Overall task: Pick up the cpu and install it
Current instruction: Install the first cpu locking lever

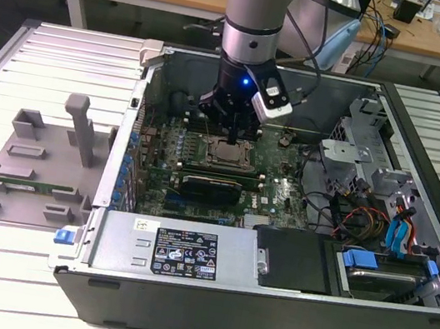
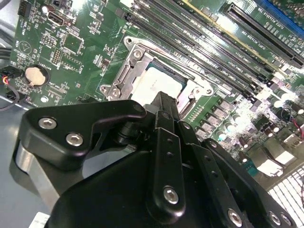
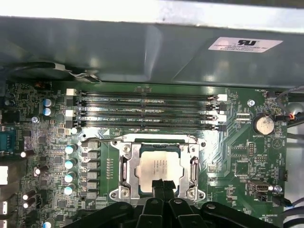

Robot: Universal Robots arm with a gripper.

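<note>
The black gripper [image 3: 163,183], its fingers [image 3: 157,186] closed together, stands over the flat silver-grey square cpu [image 3: 159,165] lying in the metal-framed socket [image 3: 126,164] of the green motherboard [image 3: 237,154].

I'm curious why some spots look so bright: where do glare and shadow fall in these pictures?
Second wrist view: glare whitens the capacitors on the motherboard; the gripper looms dark in front. First wrist view: the cpu lid shines pale, the case wall brightens along its rim. Exterior view: a blue light glows on the arm.
</note>
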